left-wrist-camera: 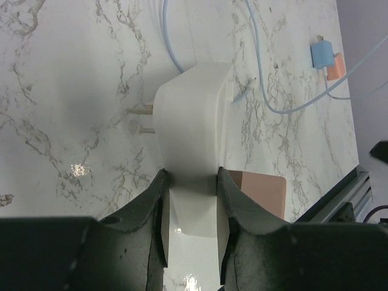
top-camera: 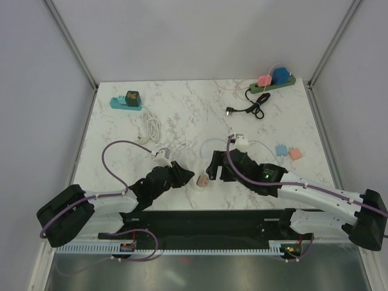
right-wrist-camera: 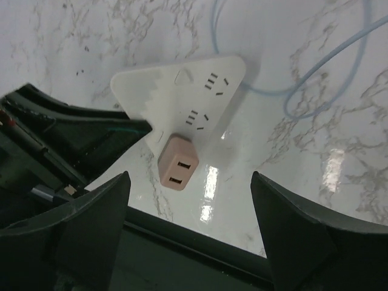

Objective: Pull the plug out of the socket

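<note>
Left gripper (left-wrist-camera: 191,173) clenched the white socket (left-wrist-camera: 191,115), hiding its near end; right gripper (right-wrist-camera: 189,182) gaped over the pink plug (right-wrist-camera: 177,163), prongs unseen, 2-slot face up

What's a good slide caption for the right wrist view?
Open right gripper hovers over pink plug plugged into white socket block, held by left gripper.

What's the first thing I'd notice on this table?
Near the front edge of the table, the left gripper squeezes a white socket block. The right gripper hangs wide open close to the little pink plug attached to that block.
</note>
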Robot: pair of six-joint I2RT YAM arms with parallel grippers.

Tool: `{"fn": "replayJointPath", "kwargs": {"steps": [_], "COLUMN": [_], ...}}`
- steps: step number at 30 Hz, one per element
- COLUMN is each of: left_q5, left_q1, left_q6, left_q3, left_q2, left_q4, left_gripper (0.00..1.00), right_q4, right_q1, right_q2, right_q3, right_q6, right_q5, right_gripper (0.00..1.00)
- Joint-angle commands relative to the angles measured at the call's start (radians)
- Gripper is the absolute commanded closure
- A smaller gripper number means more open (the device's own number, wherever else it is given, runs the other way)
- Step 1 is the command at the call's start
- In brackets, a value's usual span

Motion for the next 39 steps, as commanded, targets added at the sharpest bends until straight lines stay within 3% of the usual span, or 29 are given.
{"fn": "replayJointPath", "kwargs": {"steps": [1, 5, 10, 18, 31, 34, 39], "left_q5": [-0.058, -0.061, -0.067, -0.067, -0.069, -0.069, -0.061], "left_q1": [0.002, 0.002, 0.002, 0.002, 0.002, 0.002, 0.002], "left_q6": [0.064, 0.059, 0.050, 0.053, 0.053, 0.053, 0.065], "left_q3": [-0.009, -0.017, -0.026, -0.026, -0.034, -0.035, -0.045], "left_q2": [0.015, 0.001, -0.011, -0.013, -0.023, -0.025, -0.042], "left_q4": [-0.152, -0.157, -0.158, -0.160, -0.160, -0.158, -0.143], "left_gripper": [0.98, 0.98, 0.98, 0.98, 0.98, 0.98, 0.98], "right_q4": [0.060, 0.138, 0.277, 0.334, 0.475, 0.510, 0.524], "right_q1": [0.106, 0.143, 0.148, 0.148, 0.135, 0.132, 0.123], "right_q2": [0.054, 0.132, 0.103, 0.133, 0.256, 0.291, 0.333], "right_q3": [-0.020, -0.059, -0.159, -0.185, -0.216, -0.218, -0.213], "right_q6": [0.128, 0.202, 0.282, 0.352, 0.402, 0.411, 0.423], "right_q5": [0.127, 0.093, 0.084, 0.085, 0.016, 0.001, -0.034], "right_gripper": [0.12, 0.12, 0.14, 0.27, 0.31, 0.36, 0.53]}}
